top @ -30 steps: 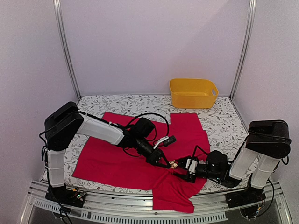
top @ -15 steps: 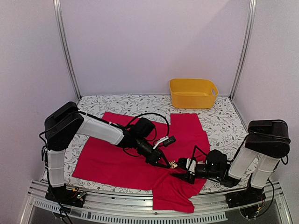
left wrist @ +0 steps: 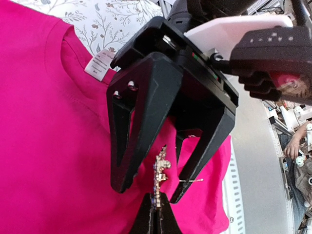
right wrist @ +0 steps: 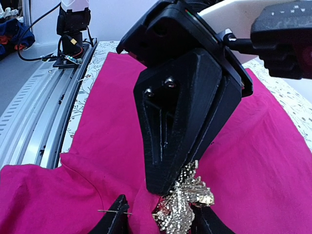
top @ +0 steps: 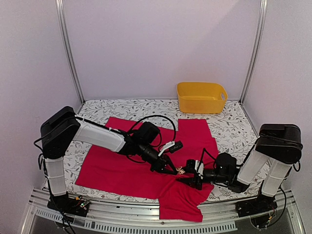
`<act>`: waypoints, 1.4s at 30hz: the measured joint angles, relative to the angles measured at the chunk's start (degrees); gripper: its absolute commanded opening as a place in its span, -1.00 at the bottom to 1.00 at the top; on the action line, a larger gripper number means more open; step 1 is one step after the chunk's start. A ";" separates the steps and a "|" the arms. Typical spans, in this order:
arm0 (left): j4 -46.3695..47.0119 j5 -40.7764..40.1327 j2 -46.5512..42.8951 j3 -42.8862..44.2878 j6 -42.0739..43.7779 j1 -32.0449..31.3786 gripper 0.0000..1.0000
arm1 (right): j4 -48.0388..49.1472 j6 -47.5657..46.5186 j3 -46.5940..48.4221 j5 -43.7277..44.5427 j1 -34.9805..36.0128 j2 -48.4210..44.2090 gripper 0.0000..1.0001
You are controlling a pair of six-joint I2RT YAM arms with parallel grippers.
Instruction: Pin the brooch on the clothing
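Lying flat on the flowery cloth (top: pixel 234 122), the soft red-pink shirt (top: pixel 117 165) bunches up by the brooch (top: pixel 180 170). Both arms reach low, and the left gripper (top: pixel 173 171) and right gripper (top: pixel 187 178) meet at that tiny shiny brooch. From the left wrist, the left gripper pinches the bumpy brooch tight, while the right gripper, black and pointy, stands spread wide around it. From the right wrist, the brooch glitters gold, close over a shirt fold.

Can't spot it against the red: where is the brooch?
Front centre in the top view: the brooch sits in the shut left hand, between the fingers of the open right hand, over the shirt.
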 measured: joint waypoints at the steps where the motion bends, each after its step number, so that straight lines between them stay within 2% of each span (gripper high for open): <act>1: 0.13 -0.04 0.00 -0.11 0.22 -0.07 -1.00 | 0.02 0.37 0.00 -0.44 -0.26 0.00 -0.19; 4: 0.61 -0.07 0.00 -0.81 0.92 -0.15 -1.00 | 0.28 1.62 0.00 -1.64 -1.16 0.00 -0.22; 7: 0.85 -0.07 0.00 -1.38 1.31 -0.20 -1.00 | 0.37 2.47 0.13 -2.73 -1.57 0.00 -0.38; 23: 4.92 -2.47 -2.67 -4.92 2.78 -0.72 -1.00 | 0.87 8.13 1.77 -10.23 -3.69 1.09 -0.78; 34: 6.36 -5.16 -4.35 -6.64 4.42 -1.25 -1.00 | 0.52 11.91 3.04 -14.21 -5.38 1.90 -0.87; 42: 3.96 -10.25 -6.19 -7.41 8.52 -2.47 -1.00 | -4.26 12.70 5.25 -16.87 -6.19 1.90 -1.00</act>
